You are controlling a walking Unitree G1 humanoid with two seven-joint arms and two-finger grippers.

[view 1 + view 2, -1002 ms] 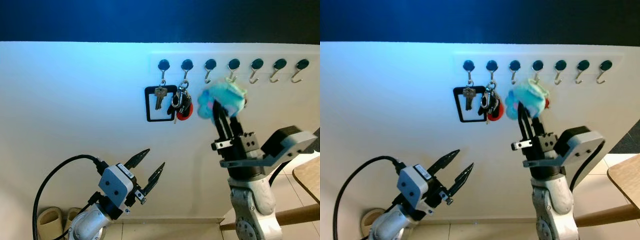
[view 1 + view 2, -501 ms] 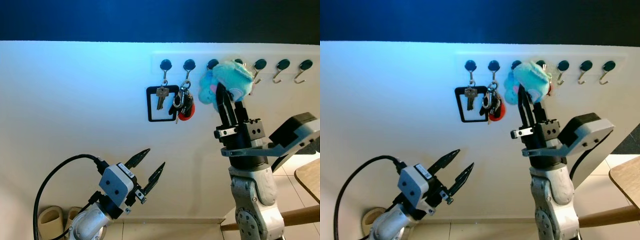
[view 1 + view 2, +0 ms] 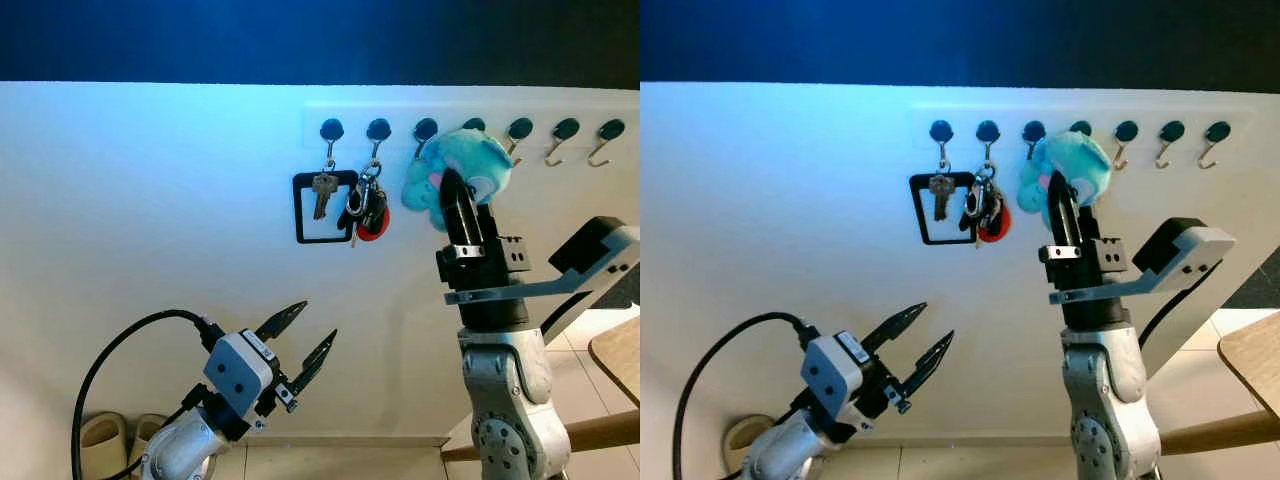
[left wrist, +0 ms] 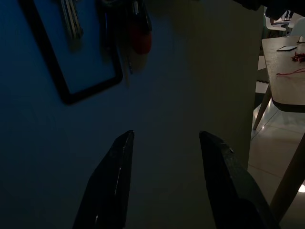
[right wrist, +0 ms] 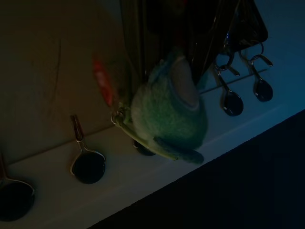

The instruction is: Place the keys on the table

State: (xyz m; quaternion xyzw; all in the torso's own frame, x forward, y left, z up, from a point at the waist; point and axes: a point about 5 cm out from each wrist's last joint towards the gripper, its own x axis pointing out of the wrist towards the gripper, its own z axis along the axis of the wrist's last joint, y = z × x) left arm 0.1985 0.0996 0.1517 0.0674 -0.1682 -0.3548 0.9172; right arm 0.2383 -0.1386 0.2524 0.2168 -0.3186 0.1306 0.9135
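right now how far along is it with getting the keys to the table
Done: the right gripper is shut on the fluffy blue keychain up at the hook rail. In hand: lifting it clear of the hooks. Left: carrying it to the wooden table and setting it down.

We see a white wall rail (image 3: 470,108) with seven dark hooks (image 3: 566,129), a single key with black frame (image 3: 322,205) on the first, a red-tagged key bunch (image 3: 364,208) on the second.
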